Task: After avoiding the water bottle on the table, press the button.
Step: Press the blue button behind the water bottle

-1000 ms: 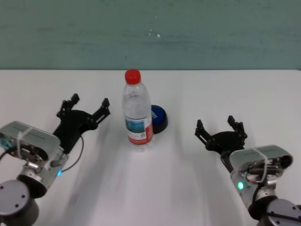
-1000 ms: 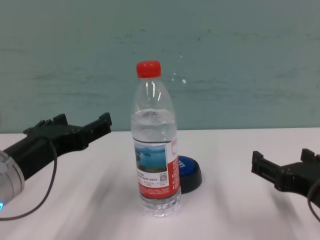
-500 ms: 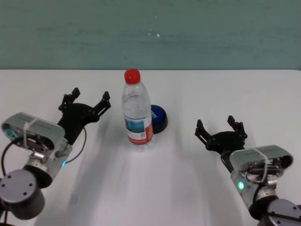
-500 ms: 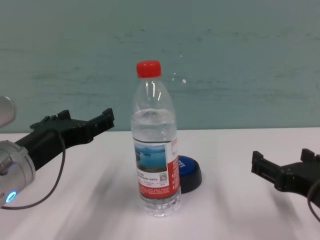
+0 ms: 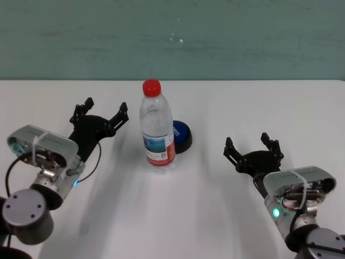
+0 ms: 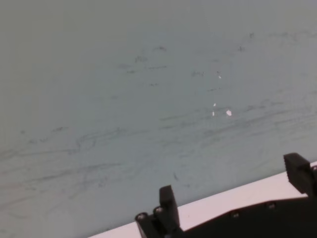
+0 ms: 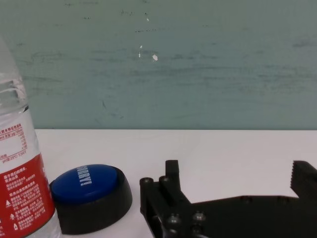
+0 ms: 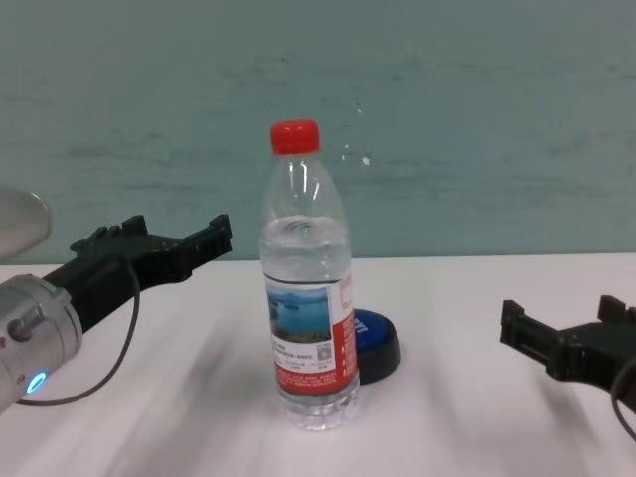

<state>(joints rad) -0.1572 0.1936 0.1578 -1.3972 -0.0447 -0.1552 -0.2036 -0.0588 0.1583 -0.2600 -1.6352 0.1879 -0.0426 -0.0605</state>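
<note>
The water bottle (image 5: 157, 127) stands upright mid-table, with a red cap and a red, white and blue label; it also shows in the chest view (image 8: 307, 298) and the right wrist view (image 7: 22, 183). The blue button (image 5: 182, 136) with a black base sits just behind and right of the bottle, partly hidden by it (image 8: 378, 341) (image 7: 90, 194). My left gripper (image 5: 104, 110) (image 8: 169, 238) is open and empty, raised left of the bottle (image 6: 233, 193). My right gripper (image 5: 249, 143) (image 8: 566, 328) is open and empty, low at the right, apart from the button.
The white table (image 5: 215, 205) spreads wide around the bottle. A teal wall (image 5: 215, 38) rises behind its far edge.
My left gripper has moved forward and slightly right toward the bottle's level. The right arm, bottle and button have not moved.
</note>
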